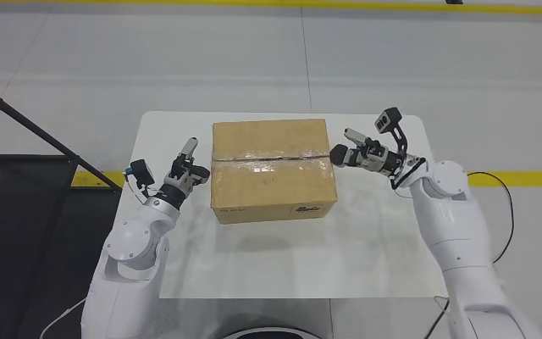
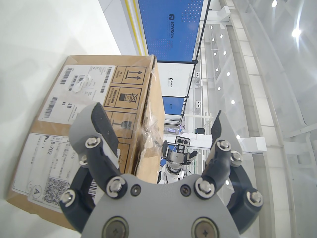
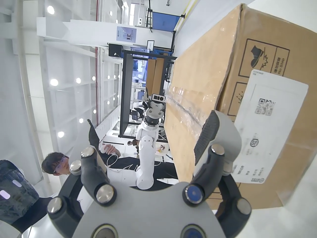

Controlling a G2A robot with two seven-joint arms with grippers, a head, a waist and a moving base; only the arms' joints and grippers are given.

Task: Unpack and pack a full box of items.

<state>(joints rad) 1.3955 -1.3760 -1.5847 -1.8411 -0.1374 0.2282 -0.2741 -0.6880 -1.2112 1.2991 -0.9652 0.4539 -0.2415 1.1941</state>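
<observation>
1 cardboard box (image 1: 271, 169) is sitting mid-table (image 1: 364, 254), flaps lying closed under clear tape (image 1: 271, 157). Left gripper (image 1: 193, 161) is hovering just beside its left end, jaws spread wide, gripping nothing. Right gripper (image 1: 344, 145) is hovering by the right end, likewise wide and empty.

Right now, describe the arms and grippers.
The left arm and right arm are made of white, rounded segments with dark wrists. The left gripper and right gripper have grey metal bases with screws, black linkages and grey jaws lined with ribbed black rubber.
</observation>
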